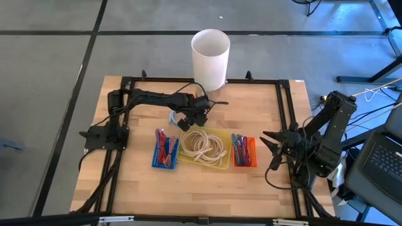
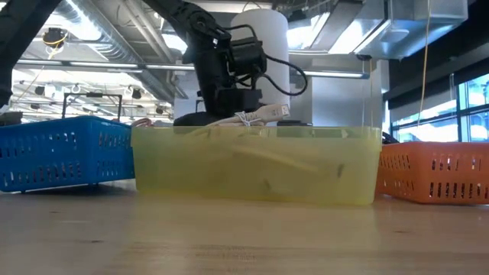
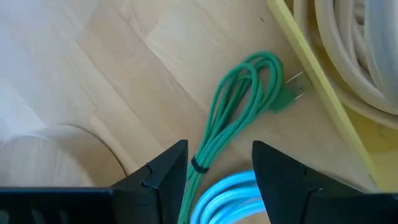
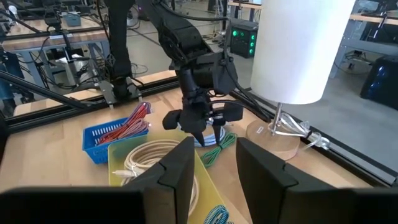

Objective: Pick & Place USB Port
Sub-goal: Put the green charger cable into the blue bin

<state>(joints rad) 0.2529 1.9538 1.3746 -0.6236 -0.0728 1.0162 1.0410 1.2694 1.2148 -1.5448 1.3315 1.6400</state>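
A green USB cable (image 3: 239,106), coiled and tied, lies on the wooden table beside the yellow tray's wall, its metal plug (image 3: 296,86) toward the tray. A light blue cable (image 3: 227,199) lies next to it. My left gripper (image 3: 216,171) points steeply down over them, open, one finger on either side of the green cable's tied end, not visibly touching it. From the right wrist view it (image 4: 198,132) hangs over both cables (image 4: 217,149). My right gripper (image 4: 214,168) waits open at the table's right side (image 1: 269,149), holding nothing.
The yellow tray (image 1: 221,164) holds coiled white cables, with a blue basket (image 1: 164,150) of cables on its left and an orange one (image 1: 244,152) on its right. A white lamp (image 1: 210,53) with a round wooden base (image 4: 273,140) stands at the far edge.
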